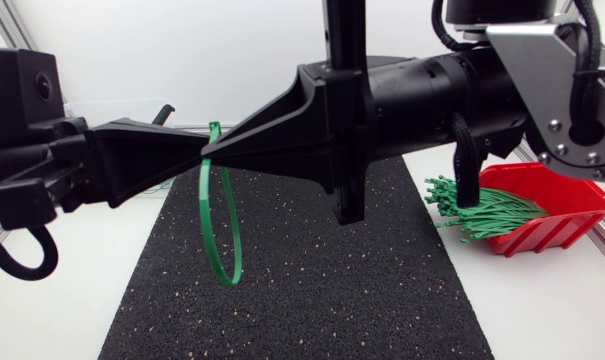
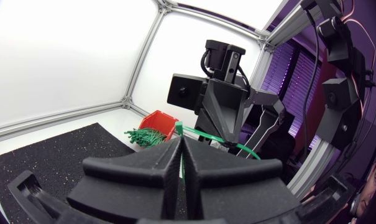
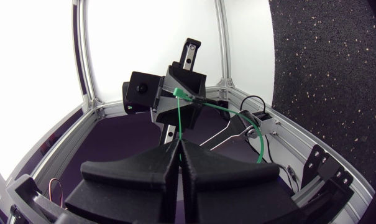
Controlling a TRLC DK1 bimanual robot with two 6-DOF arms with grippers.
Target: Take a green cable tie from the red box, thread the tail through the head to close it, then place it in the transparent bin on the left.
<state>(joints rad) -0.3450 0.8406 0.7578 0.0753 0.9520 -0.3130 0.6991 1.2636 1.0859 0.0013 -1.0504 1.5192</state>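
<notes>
left tool [image 1: 198,158] and right tool [image 1: 218,152] meet tip to tip, each seemingly pinching the green cable tie [image 1: 202,215].

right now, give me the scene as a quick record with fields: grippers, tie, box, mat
left gripper: shut on the green plastic cable tie, raised above the mat
right gripper: shut on the same tie, tip to tip with the left gripper
tie shape: a loop hanging below the fingertips
tail through head: cannot tell
red plastic box: on the table's right side, bundle of green ties sticking out
black speckled mat: beneath the loop
</notes>
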